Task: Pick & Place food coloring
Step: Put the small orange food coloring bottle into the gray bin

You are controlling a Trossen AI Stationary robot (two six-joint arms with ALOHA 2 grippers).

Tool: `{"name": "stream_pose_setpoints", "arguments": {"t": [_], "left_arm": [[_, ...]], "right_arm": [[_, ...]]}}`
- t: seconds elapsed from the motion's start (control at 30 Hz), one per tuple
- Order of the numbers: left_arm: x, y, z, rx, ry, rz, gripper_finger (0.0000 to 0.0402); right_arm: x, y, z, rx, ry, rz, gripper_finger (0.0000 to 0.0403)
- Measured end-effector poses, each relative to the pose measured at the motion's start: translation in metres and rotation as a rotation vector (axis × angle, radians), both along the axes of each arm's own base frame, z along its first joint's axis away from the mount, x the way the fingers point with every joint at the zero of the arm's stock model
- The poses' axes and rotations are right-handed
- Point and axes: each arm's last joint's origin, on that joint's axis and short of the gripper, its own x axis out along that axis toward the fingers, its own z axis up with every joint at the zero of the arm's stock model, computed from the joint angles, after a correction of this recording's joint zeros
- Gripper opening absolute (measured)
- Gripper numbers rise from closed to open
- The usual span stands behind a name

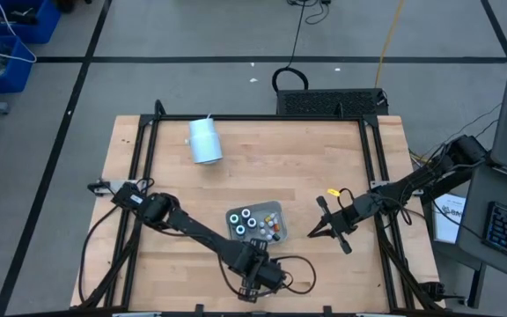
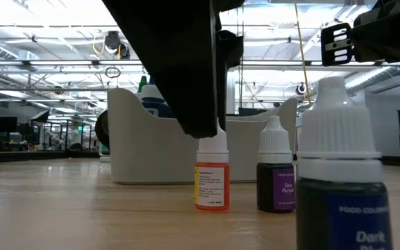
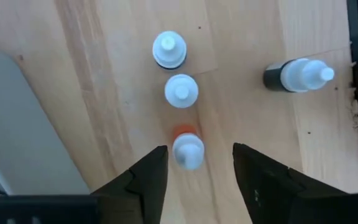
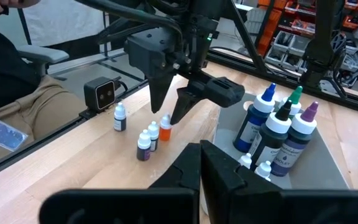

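Note:
Small white-capped food coloring bottles stand upright on the wooden table: an orange one (image 3: 188, 149), two more beyond it (image 3: 181, 91) (image 3: 168, 50), and a dark one (image 3: 297, 74) apart. Larger food coloring bottles (image 4: 272, 130) stand in the grey tray (image 4: 328, 168). My left gripper (image 3: 199, 148) points down, open, with a finger on either side of the orange bottle's cap (image 2: 212, 147) and a gap showing on both sides. My right gripper (image 4: 201, 168) hovers shut to the right of the tray (image 1: 232, 216), holding nothing.
A large white cylinder (image 1: 204, 141) lies at the table's far left. A purple bottle (image 2: 275, 177) stands close beside the orange one, and a dark blue one (image 2: 339, 173) sits near the front edge. A black frame rail (image 1: 143, 158) borders the table.

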Motion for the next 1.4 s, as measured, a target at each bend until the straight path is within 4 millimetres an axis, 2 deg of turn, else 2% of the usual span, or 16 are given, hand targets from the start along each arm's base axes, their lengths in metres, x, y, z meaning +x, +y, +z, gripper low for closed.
{"name": "stream_pose_setpoints", "arguments": {"t": [0.3, 0.67, 0.77, 1.07, 1.4], "left_arm": [[0.005, 0.006, -0.012, 0.011, 0.023, 0.017, 0.0177], [0.006, 0.009, -0.011, 0.007, 0.023, 0.046, 0.0175], [0.006, 0.009, -0.011, 0.009, 0.023, 0.050, 0.0157], [0.006, 0.009, -0.011, 0.013, 0.020, 0.049, 0.0060], [0.005, 0.008, -0.011, 0.009, 0.032, 0.048, 0.0069]], "right_arm": [[0.000, 0.000, -0.001, -0.003, 0.005, -0.003, 0.0000], [0.000, 0.000, -0.003, -0.016, 0.022, -0.003, 0.0000], [-0.001, 0.000, -0.004, -0.022, 0.035, -0.003, 0.0000], [-0.001, -0.001, -0.004, -0.023, 0.037, -0.003, 0.0000], [-0.001, -0.001, -0.004, -0.023, 0.037, -0.003, 0.0000]]}}
